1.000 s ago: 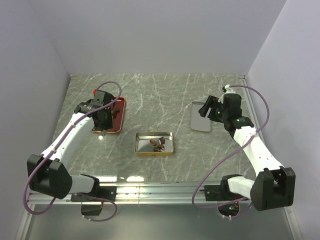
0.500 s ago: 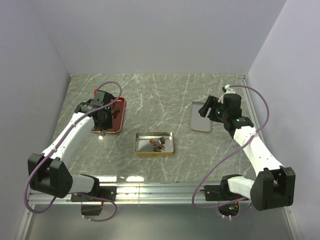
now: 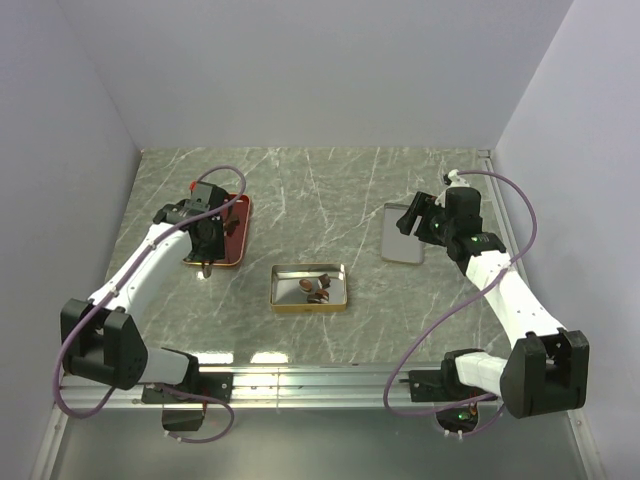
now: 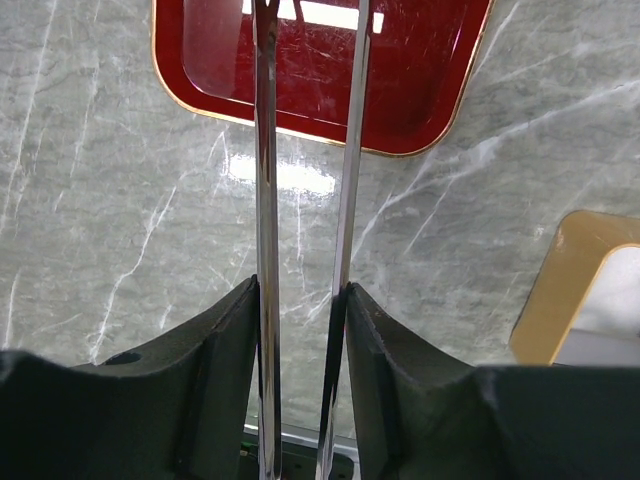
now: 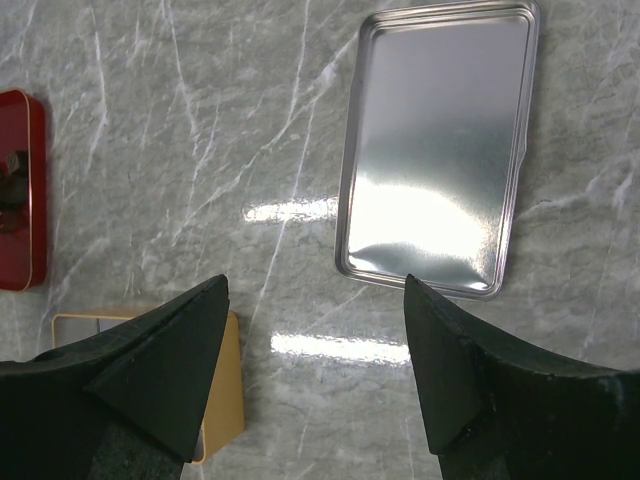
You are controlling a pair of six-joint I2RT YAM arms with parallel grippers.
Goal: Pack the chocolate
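Note:
A few dark brown chocolate lumps [image 3: 315, 289] lie in the open gold tin [image 3: 310, 289] at the table's middle. My left gripper [image 3: 205, 238] hovers over the red tray [image 3: 236, 232] at the left. In the left wrist view it [image 4: 303, 290] holds metal tweezers [image 4: 266, 150] that reach over the red tray [image 4: 400, 90]; their tips are out of frame. My right gripper [image 3: 408, 218] is open and empty above the silver lid [image 3: 402, 240]. The right wrist view shows the gripper [image 5: 316, 290], the lid [image 5: 440, 150], the gold tin's corner [image 5: 215, 400] and a dark lump [image 5: 12, 185] in the red tray.
White walls close the table on the left, back and right. A metal rail [image 3: 320, 380] with both arm bases runs along the near edge. The gold tin's edge [image 4: 560, 290] shows at the right of the left wrist view.
My left arm has shifted slightly over the red tray, still holding the tweezers. The right arm, the tins and the chocolate have not moved.

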